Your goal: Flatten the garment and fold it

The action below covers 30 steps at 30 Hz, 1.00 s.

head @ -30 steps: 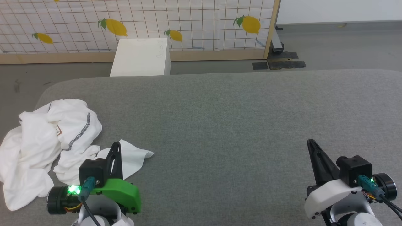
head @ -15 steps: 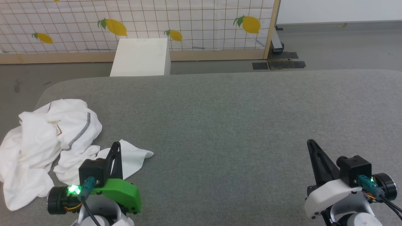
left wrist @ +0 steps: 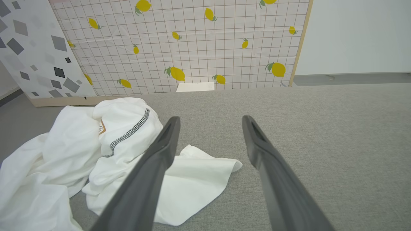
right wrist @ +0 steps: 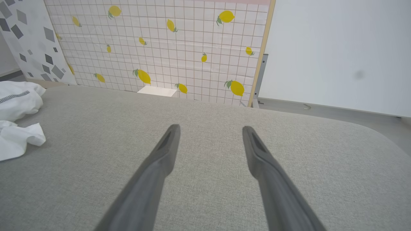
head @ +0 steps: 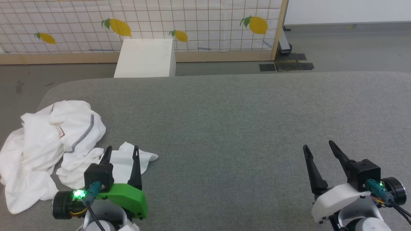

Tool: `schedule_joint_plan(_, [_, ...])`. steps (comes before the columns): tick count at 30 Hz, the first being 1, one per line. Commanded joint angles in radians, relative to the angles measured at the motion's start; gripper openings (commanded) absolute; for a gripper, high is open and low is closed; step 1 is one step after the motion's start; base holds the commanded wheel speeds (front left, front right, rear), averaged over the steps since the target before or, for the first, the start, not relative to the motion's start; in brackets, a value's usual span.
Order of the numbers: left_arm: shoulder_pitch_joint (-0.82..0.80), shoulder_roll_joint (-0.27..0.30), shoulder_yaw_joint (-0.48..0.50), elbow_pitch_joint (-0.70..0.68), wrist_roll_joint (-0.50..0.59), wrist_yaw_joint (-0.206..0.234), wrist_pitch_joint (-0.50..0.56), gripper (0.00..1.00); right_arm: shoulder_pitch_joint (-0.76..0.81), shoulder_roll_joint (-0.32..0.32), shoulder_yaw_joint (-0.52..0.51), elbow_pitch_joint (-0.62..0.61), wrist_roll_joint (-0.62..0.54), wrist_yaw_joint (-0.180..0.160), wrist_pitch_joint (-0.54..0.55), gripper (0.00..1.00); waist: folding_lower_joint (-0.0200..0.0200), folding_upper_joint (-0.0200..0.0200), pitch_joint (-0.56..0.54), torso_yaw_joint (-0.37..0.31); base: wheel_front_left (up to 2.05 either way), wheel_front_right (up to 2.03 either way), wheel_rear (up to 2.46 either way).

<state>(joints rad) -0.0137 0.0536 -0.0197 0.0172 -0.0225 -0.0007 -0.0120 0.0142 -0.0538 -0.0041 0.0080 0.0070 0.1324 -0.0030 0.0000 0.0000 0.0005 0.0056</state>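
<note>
Head view: the garment [head: 48, 141] lies crumpled in a heap on the grey table [head: 240, 122], at the table's left end. One flat white flap reaches out toward the table's middle, and a dark zigzag seam shows on the top fold. The left gripper [head: 122, 148] sits over the table's front-left part, its tips above that flap, with its two dark fingers spread apart and holding nothing. The right gripper [head: 317, 144] hangs over the table's front-right part, well apart from the cloth, its fingers likewise parted and empty. Beyond the table's far edge stand a white box [head: 145, 57] and a lemon-printed screen [head: 192, 25].
</note>
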Motion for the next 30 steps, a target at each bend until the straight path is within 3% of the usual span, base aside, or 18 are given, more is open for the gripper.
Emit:
schedule_joint_plan(1, [-0.012,0.000,-0.007,0.006,-0.006,0.009,-0.010,1.00,-0.004,0.000,-0.002,0.003,0.005,0.000,-0.010,1.00,0.0000,0.0000,0.000,0.004,0.00,0.00,0.00])
schedule_joint_plan(30, [-0.016,0.018,-0.026,0.032,-0.046,0.054,-0.070,1.00,-0.015,0.001,0.012,0.005,0.014,-0.001,-0.045,1.00,0.0000,0.0000,0.009,0.182,0.00,0.00,0.00])
